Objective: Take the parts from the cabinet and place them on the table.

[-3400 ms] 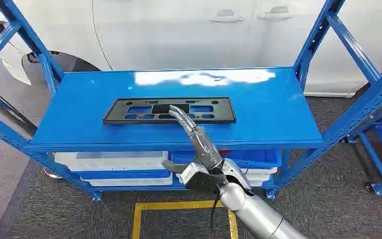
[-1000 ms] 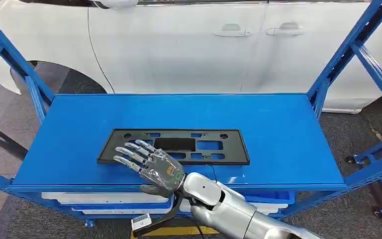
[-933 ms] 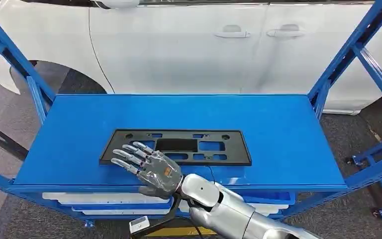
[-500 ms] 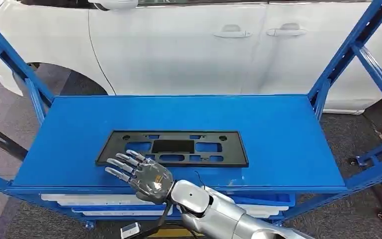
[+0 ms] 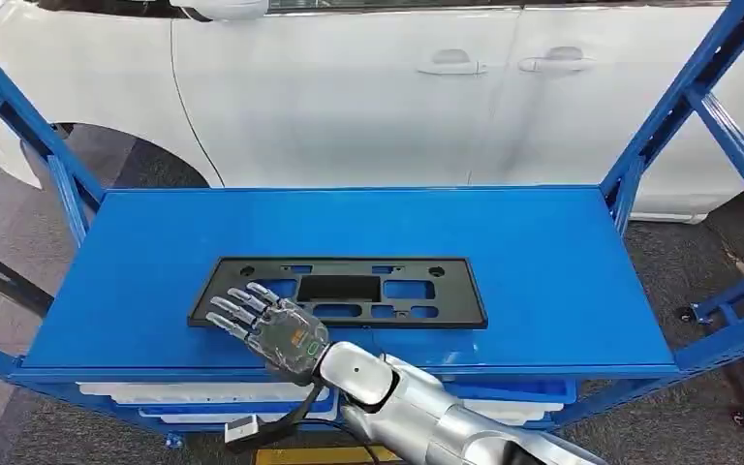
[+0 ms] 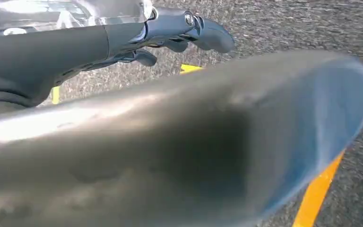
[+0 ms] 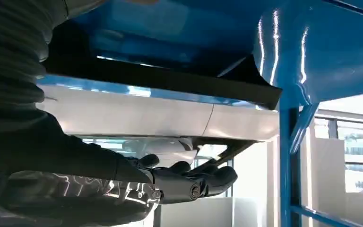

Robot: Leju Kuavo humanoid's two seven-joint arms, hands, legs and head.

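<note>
Black plastic plate frame (image 5: 339, 291) lies flat on blue bench (image 5: 542, 262), near front edge. Right hand (image 5: 271, 329) hovers over frame's near-left corner, fingers (image 5: 235, 308) spread, nothing gripped. Judged: placing step done or closing; retreat called for next. Left hand (image 6: 184, 35) hangs over floor, fingers curled, empty. White and blue trays (image 5: 213, 397) seen under bench, contents hidden.

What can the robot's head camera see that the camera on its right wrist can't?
Head view alone: the whole black plastic frame lying flat on the blue shelf, with a white car behind, and bins below the shelf. Right wrist view alone: a side-on look along the frame's dark edge, plus bright windows far behind. Both show the right hand, fingers spread, holding nothing, at the frame's near left corner, and the blue shelf.
</note>
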